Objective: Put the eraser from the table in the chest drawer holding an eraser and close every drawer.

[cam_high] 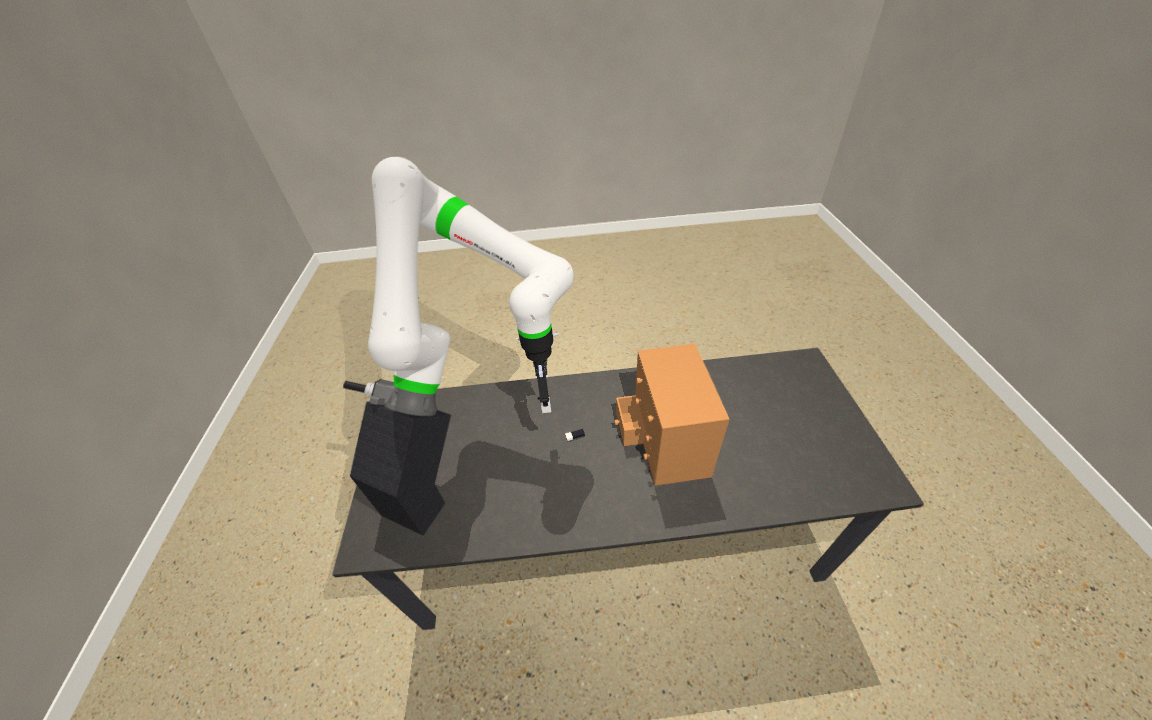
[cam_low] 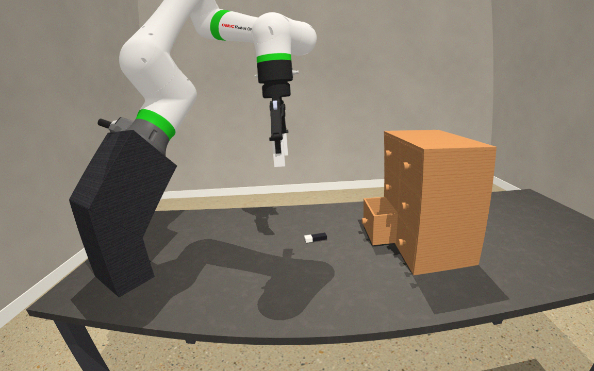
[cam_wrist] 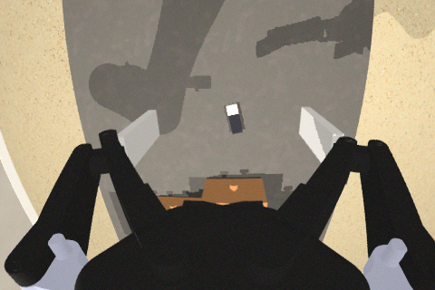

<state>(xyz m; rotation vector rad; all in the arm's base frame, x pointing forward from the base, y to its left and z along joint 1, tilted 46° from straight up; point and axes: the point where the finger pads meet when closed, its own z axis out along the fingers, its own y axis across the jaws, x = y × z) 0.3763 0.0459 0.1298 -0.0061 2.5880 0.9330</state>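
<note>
A small black-and-white eraser (cam_high: 574, 435) (cam_low: 315, 237) (cam_wrist: 234, 118) lies on the dark table (cam_high: 786, 447) (cam_low: 543, 249), a short way in front of the orange chest (cam_high: 687, 407) (cam_low: 451, 203). One bottom drawer (cam_high: 626, 419) (cam_low: 379, 221) stands pulled partly out; its contents are hidden. The other drawers sit pushed in. My gripper (cam_high: 546, 408) (cam_low: 279, 159) (cam_wrist: 227, 121) points straight down, well above the table. It is a little to the robot-base side of the eraser. Its fingers are spread wide and hold nothing.
The black robot pedestal (cam_high: 396, 456) (cam_low: 114, 207) stands on the table's left end. The chest stands near the middle of the table, with its knobbed front facing the arm.
</note>
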